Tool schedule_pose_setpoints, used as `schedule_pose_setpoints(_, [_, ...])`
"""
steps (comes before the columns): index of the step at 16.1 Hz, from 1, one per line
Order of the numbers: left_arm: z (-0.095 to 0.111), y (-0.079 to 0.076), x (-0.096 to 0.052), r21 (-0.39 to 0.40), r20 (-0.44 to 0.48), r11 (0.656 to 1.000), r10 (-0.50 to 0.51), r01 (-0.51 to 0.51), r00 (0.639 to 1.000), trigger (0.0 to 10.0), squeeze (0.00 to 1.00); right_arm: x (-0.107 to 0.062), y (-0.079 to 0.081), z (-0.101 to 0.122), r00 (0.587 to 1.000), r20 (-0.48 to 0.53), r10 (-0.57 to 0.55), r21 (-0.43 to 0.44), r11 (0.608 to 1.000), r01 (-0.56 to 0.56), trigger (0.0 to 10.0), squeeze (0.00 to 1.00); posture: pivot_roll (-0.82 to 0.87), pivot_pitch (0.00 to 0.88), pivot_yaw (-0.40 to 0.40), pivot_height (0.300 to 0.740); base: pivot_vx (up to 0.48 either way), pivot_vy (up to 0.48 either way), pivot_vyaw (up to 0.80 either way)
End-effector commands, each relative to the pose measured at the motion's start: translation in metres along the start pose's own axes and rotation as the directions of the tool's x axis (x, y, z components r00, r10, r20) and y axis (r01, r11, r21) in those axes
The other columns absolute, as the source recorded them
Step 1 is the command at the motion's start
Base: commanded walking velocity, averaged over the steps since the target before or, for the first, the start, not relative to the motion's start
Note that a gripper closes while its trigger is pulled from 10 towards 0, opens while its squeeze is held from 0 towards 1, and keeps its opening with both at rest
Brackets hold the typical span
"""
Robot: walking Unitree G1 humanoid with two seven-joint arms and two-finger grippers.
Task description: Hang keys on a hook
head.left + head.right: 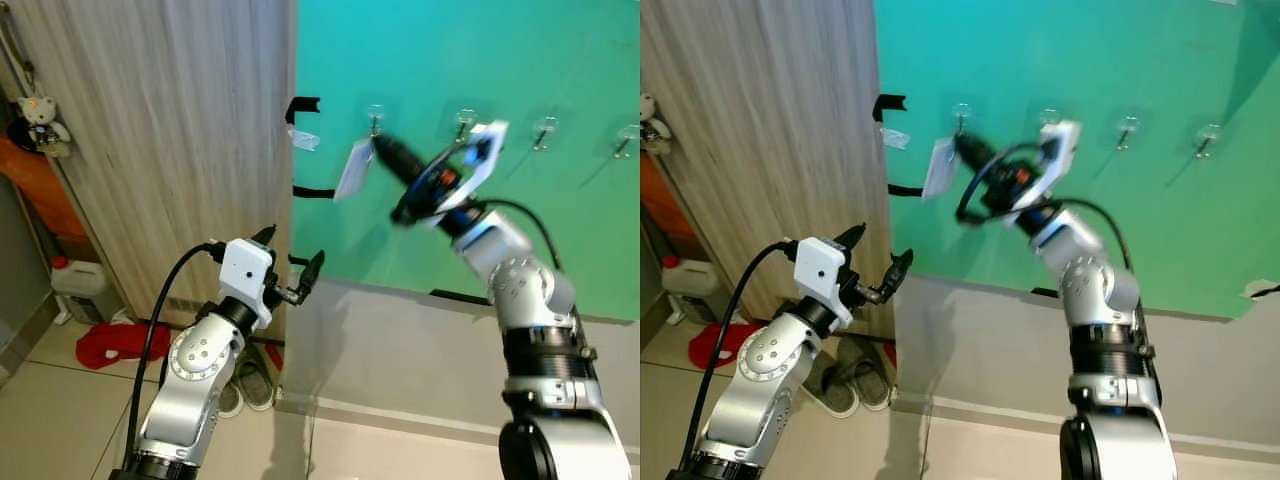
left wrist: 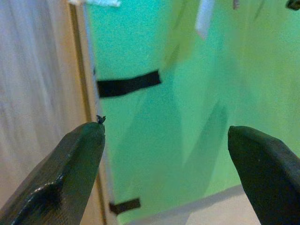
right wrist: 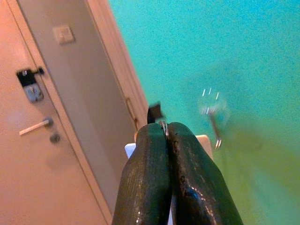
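**Keys raised to the first wall hook**

Right gripper [image 1: 388,152]: fingers pressed fully together, pinching a thin metal key ring [image 3: 163,126] between the tips, as seen in the right wrist view. Hanging from the ring, a white tag [image 1: 354,168], dangling just beside the fingertips. Only the ring and the tag to be made out; the keys themselves too blurred or hidden to tell. Raised high on the right arm, with the tips very near the leftmost clear hook [image 1: 375,120] on the green wall [image 1: 430,60]; whether touching it or not, cannot tell because of motion blur.

Left gripper [image 1: 290,262]: fingers wide apart, holding nothing, waiting lower down near the edge of the wooden wardrobe panel [image 1: 170,130], pointed toward the wall.

Further along the wall, three more clear hooks [image 1: 545,130] in a row, all bare. Below the green part, a grey lower wall [image 1: 400,340]. On the floor, a pair of shoes [image 1: 845,375], a red cloth [image 1: 110,343] and a white canister [image 1: 78,285].

Step in hand, by judgement: the final approach, bringing the ring up to the hook. Next move probably calling for fine aim: lifting the ring over the upturned tip of the hook, lowering it until it sits, then opening the fingers and drawing back without pulling the ring off.
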State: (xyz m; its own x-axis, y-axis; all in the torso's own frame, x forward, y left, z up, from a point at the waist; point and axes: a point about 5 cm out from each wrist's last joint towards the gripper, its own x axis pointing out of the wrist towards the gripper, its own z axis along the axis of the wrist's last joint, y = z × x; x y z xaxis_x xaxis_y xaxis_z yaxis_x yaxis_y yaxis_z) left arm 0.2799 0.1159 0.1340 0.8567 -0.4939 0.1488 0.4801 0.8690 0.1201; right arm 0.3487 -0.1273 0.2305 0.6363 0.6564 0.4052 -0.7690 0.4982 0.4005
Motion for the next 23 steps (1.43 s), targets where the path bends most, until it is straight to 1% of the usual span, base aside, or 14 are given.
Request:
schedule_pose_setpoints(1, [0.007, -0.001, 0.003, 0.010, 0.045, 1.000, -0.023, 0.022, 0.999, 10.0, 0.00, 0.001, -0.002, 0.006, 1.000, 0.026, -0.011, 0.036, 0.999, 0.010, 10.0, 0.00, 0.09, 0.000, -0.046, 0.740, 0.000, 0.000, 0.00])
schedule_pose_setpoints(2, [0.015, -0.001, 0.004, 0.021, 0.090, 0.999, -0.030, 0.028, 0.995, 10.0, 0.00, 0.001, -0.006, 0.007, 0.999, 0.041, -0.028, 0.069, 0.997, 0.025, 10.0, 0.00, 0.09, 0.000, -0.045, 0.740, 0.000, 0.000, 0.00])
schedule_pose_setpoints(4, [0.020, -0.001, 0.005, 0.032, 0.110, 0.999, -0.039, 0.036, 0.993, 10.0, 0.00, 0.000, -0.010, 0.005, 0.998, 0.048, -0.045, 0.112, 0.993, 0.039, 10.0, 0.00, 0.09, 0.000, -0.046, 0.740, 0.000, 0.000, 0.00])
schedule_pose_setpoints(6, [0.019, -0.003, 0.005, 0.029, 0.109, 0.999, -0.042, 0.039, 0.993, 10.0, 0.00, 0.000, -0.013, 0.000, 0.998, 0.037, -0.051, 0.148, 0.988, 0.045, 10.0, 0.00, 0.09, 0.000, -0.047, 0.740, 0.000, 0.000, 0.00])
schedule_pose_setpoints(8, [0.017, -0.004, 0.004, 0.025, 0.107, 0.999, -0.043, 0.040, 0.993, 10.0, 0.00, 0.000, -0.018, -0.006, 0.998, 0.020, -0.066, 0.210, 0.976, 0.061, 10.0, 0.00, 0.10, 0.000, -0.050, 0.740, 0.000, 0.000, 0.00])
schedule_pose_setpoints(10, [0.016, -0.002, 0.003, 0.016, 0.097, 1.000, -0.027, 0.026, 0.995, 10.0, 0.00, -0.001, -0.022, -0.015, 0.997, -0.025, -0.078, 0.261, 0.962, 0.082, 10.0, 0.00, 0.10, 0.000, -0.055, 0.740, 0.000, 0.000, 0.00])
schedule_pose_setpoints(14, [0.014, -0.003, 0.003, 0.013, 0.085, 1.000, -0.024, 0.023, 0.996, 10.0, 0.00, -0.004, -0.029, -0.016, 0.993, -0.024, -0.114, 0.286, 0.951, 0.116, 10.0, 0.00, 0.10, 0.000, -0.059, 0.740, 0.000, 0.000, 0.00])
schedule_pose_setpoints(15, [0.013, -0.003, 0.002, 0.012, 0.084, 1.000, -0.022, 0.022, 0.996, 10.0, 0.00, -0.005, -0.029, -0.016, 0.993, -0.034, -0.115, 0.263, 0.957, 0.120, 10.0, 0.00, 0.10, 0.000, -0.060, 0.740, 0.000, 0.000, 0.00])
schedule_pose_setpoints(16, [0.013, -0.003, 0.002, 0.011, 0.085, 1.000, -0.019, 0.018, 0.996, 10.0, 0.00, -0.004, -0.025, -0.018, 0.994, -0.062, -0.094, 0.171, 0.980, 0.103, 10.0, 0.00, 0.10, 0.000, -0.060, 0.740, 0.000, 0.000, 0.00])
schedule_pose_setpoints(17, [0.014, -0.004, 0.002, 0.019, 0.098, 0.999, -0.029, 0.028, 0.995, 10.0, 0.00, -0.002, -0.016, -0.019, 0.996, -0.081, -0.036, 0.087, 0.995, 0.043, 10.0, 0.00, 0.10, 0.000, -0.061, 0.740, 0.000, 0.000, 0.00])
schedule_pose_setpoints(18, [0.016, -0.006, 0.002, 0.025, 0.113, 0.999, -0.047, 0.044, 0.992, 10.0, 0.00, 0.000, -0.010, -0.017, 0.997, -0.075, -0.004, 0.052, 0.999, 0.008, 10.0, 0.00, 0.10, 0.000, -0.061, 0.740, 0.000, 0.000, 0.00])
schedule_pose_setpoints(20, [0.018, -0.010, 0.003, 0.024, 0.126, 0.998, -0.067, 0.065, 0.990, 10.0, 0.00, 0.004, -0.006, -0.011, 0.998, -0.053, 0.017, 0.029, 0.999, -0.016, 10.0, 0.00, 0.09, 0.000, -0.058, 0.740, 0.000, 0.000, 0.00])
schedule_pose_setpoints(23, [0.019, -0.010, 0.004, 0.031, 0.127, 0.997, -0.071, 0.067, 0.989, 10.0, 0.00, 0.009, -0.004, -0.002, 0.999, -0.022, 0.028, 0.012, 1.000, -0.028, 10.0, 0.00, 0.09, 0.000, -0.057, 0.740, 0.000, 0.000, 0.00])
